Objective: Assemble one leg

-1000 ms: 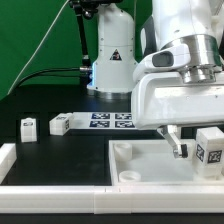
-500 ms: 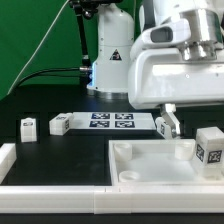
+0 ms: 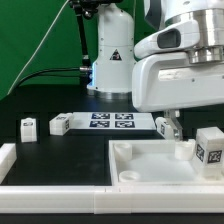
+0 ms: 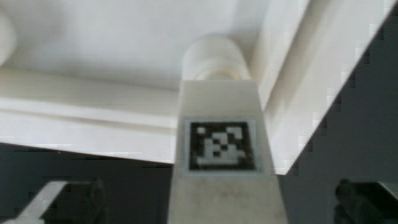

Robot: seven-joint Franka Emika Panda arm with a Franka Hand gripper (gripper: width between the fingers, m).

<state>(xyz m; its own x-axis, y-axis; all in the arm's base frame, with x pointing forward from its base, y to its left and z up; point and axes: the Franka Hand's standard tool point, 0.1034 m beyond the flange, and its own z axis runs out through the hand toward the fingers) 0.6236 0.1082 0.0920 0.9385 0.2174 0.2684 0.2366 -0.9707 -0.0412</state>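
One leg (image 4: pixel 217 120), a white peg-block with a black-and-white tag, stands between my open fingers in the wrist view. Its rounded end points into a corner of the white tabletop (image 4: pixel 107 60). Neither finger (image 4: pixel 54 203) touches it. In the exterior view it shows as the tagged leg (image 3: pixel 184 150) in the tabletop's (image 3: pixel 140 165) near right corner. My gripper (image 3: pixel 171 128) hangs open just above the standing leg; between its fingertips (image 4: pixel 210 205) I see only the leg.
Two more legs (image 3: pixel 28 127) (image 3: pixel 60 124) stand on the dark table at the exterior view's left. The tagged leg (image 3: pixel 210 146) between my fingers stands at the tabletop's right edge. The marker board (image 3: pixel 110 121) lies behind. A white rail (image 3: pixel 8 158) borders the left.
My gripper has risen out of the tabletop's near right corner. The standing leg it was down at stays in the corner, free of the fingers.
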